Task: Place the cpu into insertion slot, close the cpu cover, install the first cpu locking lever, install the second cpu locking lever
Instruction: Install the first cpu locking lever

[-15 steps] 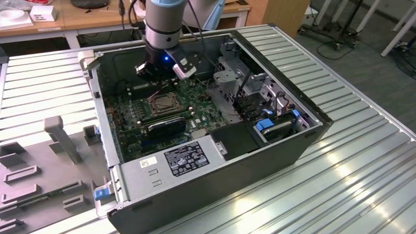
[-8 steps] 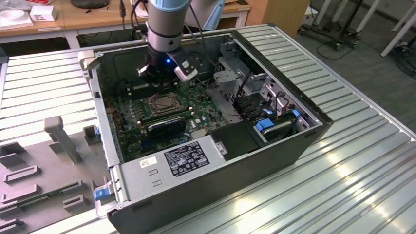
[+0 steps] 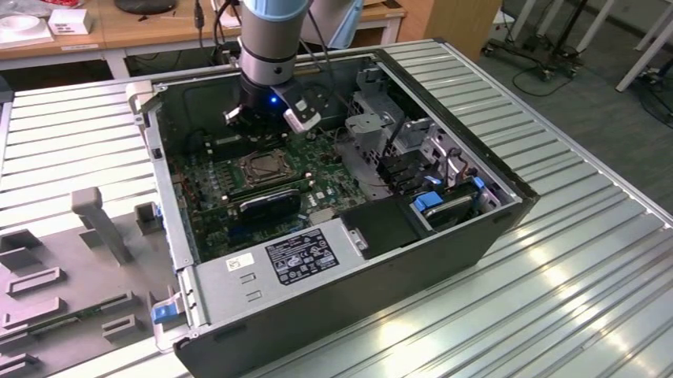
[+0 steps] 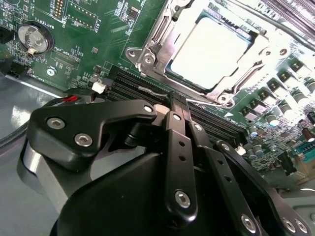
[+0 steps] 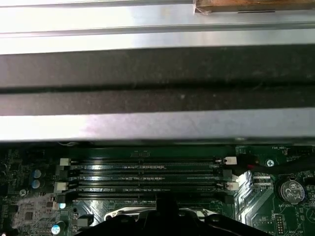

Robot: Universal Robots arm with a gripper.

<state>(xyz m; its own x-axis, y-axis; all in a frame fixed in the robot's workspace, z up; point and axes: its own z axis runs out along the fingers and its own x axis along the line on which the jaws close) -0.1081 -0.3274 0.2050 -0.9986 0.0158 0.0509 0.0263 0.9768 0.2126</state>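
The black metal-linked hand (image 4: 177,101) is clenched, its fingertips together with nothing seen between them, over four long black memory slots (image 5: 142,177). Beyond them, one small square silvery-grey cpu (image 4: 209,46) lies flat in the one silver-rimmed square insertion slot (image 3: 260,167). One thin silver metal cpu cover (image 4: 160,42) is lowered around its edges, on the green circuit board (image 4: 93,34).
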